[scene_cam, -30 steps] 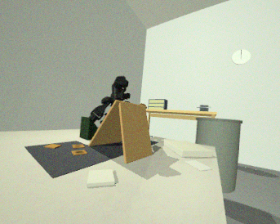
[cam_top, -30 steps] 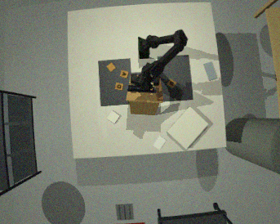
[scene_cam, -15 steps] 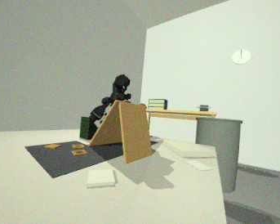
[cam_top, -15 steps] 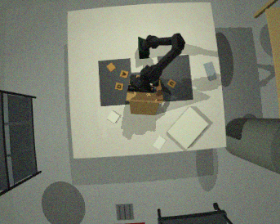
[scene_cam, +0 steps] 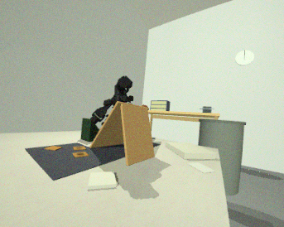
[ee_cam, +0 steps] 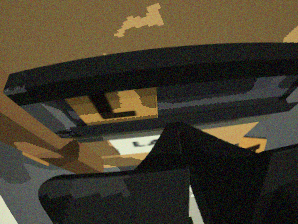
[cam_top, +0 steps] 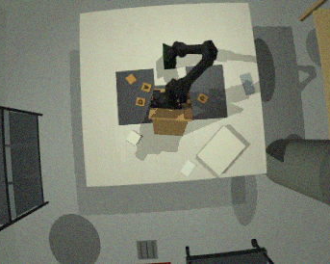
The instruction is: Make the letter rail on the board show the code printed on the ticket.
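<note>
The tilted wooden board carries a dark letter rail. In the wrist view, an L tile sits in the rail towards its left end, with empty channel to its right. My gripper is shut and empty; its tips are just below the rail in the wrist view, right of the L tile. Whether they touch the rail is unclear. The white ticket shows "LA"; my fingers hide the rest. Loose tiles lie left of the board, and another tile lies right.
Dark mats flank the board. A small white block, a flat white card and a large pale slab lie on the board's front side. A blue-grey item lies near the counter's right edge.
</note>
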You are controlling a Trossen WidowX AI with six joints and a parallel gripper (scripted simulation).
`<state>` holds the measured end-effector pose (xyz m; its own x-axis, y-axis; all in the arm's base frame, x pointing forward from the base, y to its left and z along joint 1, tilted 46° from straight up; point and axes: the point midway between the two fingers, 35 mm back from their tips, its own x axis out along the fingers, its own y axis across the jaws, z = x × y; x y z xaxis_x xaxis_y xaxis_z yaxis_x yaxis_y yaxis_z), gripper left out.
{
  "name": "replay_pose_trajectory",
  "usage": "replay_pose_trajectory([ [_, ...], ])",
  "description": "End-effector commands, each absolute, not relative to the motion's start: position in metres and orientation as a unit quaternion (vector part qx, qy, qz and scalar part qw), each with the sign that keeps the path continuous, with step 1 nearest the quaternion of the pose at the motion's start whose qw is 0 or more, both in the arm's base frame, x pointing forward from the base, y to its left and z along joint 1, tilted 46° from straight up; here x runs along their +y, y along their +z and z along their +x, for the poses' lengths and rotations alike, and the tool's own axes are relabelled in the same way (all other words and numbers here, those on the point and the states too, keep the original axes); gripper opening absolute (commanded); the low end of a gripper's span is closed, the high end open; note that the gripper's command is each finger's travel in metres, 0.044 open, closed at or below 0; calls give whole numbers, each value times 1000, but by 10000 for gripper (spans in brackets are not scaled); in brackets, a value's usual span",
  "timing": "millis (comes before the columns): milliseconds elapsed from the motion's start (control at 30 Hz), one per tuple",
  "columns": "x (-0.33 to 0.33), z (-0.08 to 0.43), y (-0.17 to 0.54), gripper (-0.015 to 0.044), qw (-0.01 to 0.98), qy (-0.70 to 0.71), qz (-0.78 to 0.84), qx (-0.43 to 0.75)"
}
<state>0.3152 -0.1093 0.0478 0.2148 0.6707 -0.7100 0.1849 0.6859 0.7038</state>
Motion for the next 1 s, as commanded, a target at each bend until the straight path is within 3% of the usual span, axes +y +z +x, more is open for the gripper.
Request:
replay_pose_trajectory([
  [0,-110,319,47,0,695,174,354,601],
  [967,-105,331,41,0,695,174,354,600],
])
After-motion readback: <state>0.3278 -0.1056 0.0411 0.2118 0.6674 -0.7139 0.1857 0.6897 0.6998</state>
